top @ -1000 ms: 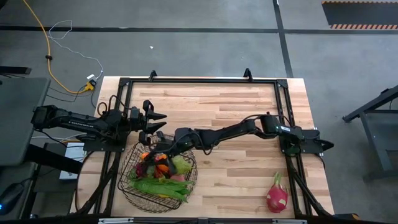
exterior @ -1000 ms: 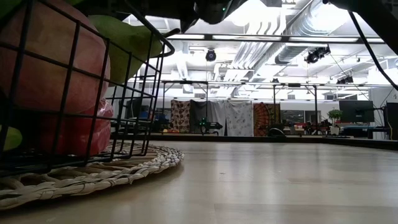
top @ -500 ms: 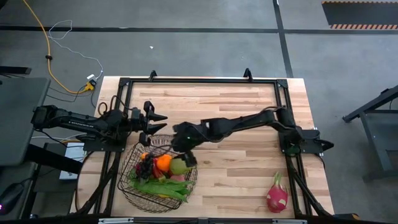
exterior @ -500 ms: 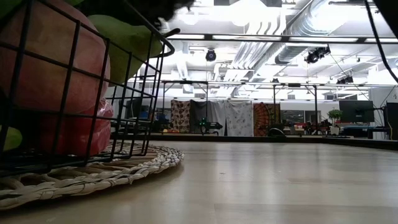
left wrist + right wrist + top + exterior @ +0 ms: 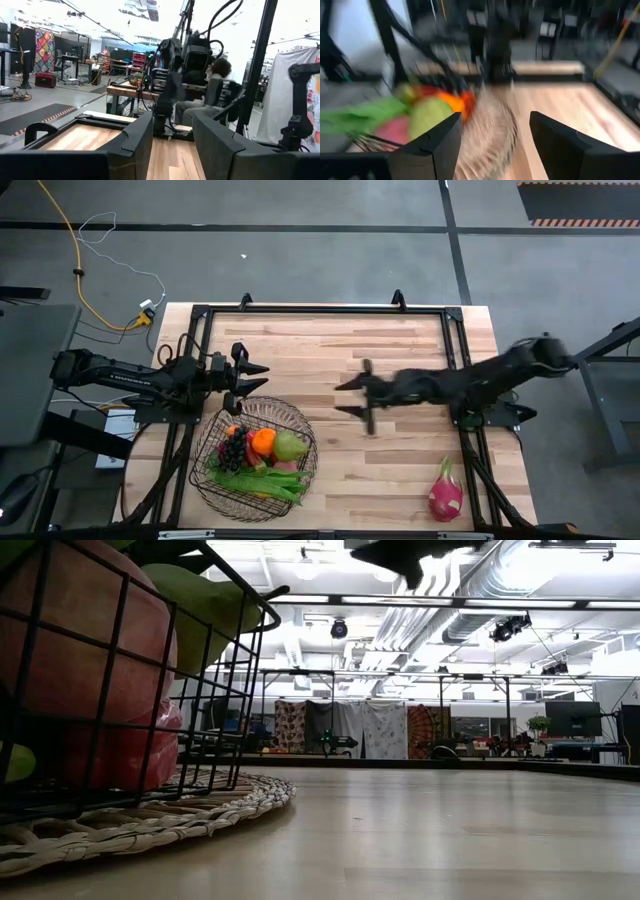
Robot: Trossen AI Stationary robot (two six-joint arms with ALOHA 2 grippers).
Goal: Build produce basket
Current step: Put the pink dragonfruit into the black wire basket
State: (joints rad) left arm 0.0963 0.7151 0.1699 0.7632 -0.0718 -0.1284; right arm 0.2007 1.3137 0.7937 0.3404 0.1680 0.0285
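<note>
The dark wire basket (image 5: pixel 205 470) stands at the table's near left on a woven mat (image 5: pixel 150 825). It holds an orange (image 5: pixel 263 440), a green pear (image 5: pixel 290 446), dark grapes (image 5: pixel 234 448), green beans (image 5: pixel 255 481) and reddish fruit (image 5: pixel 70 650). A pink dragon fruit (image 5: pixel 446 492) lies on the table at the near right. My right gripper (image 5: pixel 338 399) is open and empty above mid-table, right of the basket, which shows blurred in the right wrist view (image 5: pixel 420 115). My left gripper (image 5: pixel 262 377) is open and empty just beyond the basket's far rim.
A black frame (image 5: pixel 320 310) runs along the table's far and side edges. Bare wood lies between the basket and the dragon fruit. A person (image 5: pixel 215 85) sits in the room beyond the table, seen in the left wrist view.
My right gripper has drawn back from over the basket toward the table's right edge and now hangs over mid-table. The fruit stays in the basket.
</note>
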